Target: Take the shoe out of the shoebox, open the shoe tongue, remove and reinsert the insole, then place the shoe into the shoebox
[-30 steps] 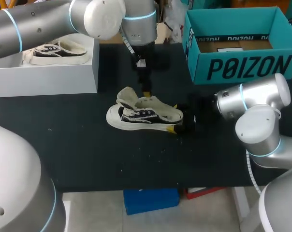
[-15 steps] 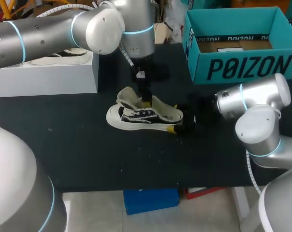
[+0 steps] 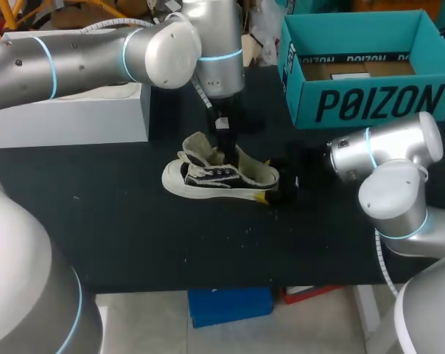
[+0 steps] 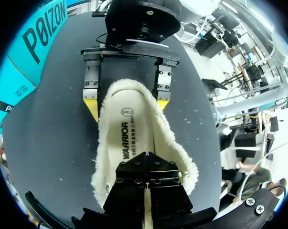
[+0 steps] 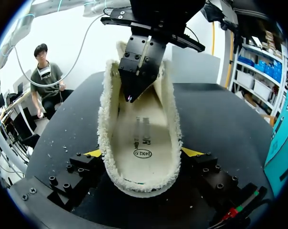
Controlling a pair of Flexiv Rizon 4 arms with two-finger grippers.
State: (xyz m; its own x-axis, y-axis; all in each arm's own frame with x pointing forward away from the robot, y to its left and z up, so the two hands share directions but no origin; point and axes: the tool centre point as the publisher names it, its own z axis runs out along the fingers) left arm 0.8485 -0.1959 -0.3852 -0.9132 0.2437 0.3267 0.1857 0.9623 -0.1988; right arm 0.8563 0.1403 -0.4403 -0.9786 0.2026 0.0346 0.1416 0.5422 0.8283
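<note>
- Fleece lines the shoe (image 3: 221,177), which sits on its sole in the middle of the black counter (image 3: 134,243). It is in neither box: the teal box (image 3: 370,103) is well apart at the far right and the white box (image 3: 75,118) at the far left. We cannot tell which one is its shoebox.
- Our right claw (image 5: 143,152) is clenched on the heel, one yellow tip on each side, bracing the shoe.
- Our left claw (image 5: 130,98) comes down from above into the shoe's mouth with its fingers drawn together. Its tip is at or just over the insole (image 5: 141,129), toward the toe end. We cannot tell whether it pinches the insole.
- The tongue (image 3: 195,147) is folded out over the toe, so we judge that step done. Taking out the insole is the step in hand, and the insole lies flat inside.
- The next move, as we judge it, calls for a sure pinch on the insole and a lift up and out while the heel is held down. A weak pinch could slip off.
- Large dark letters run across the teal box's front wall. A round stamp and a line of print mark the insole's heel. We leave both unread.
</note>
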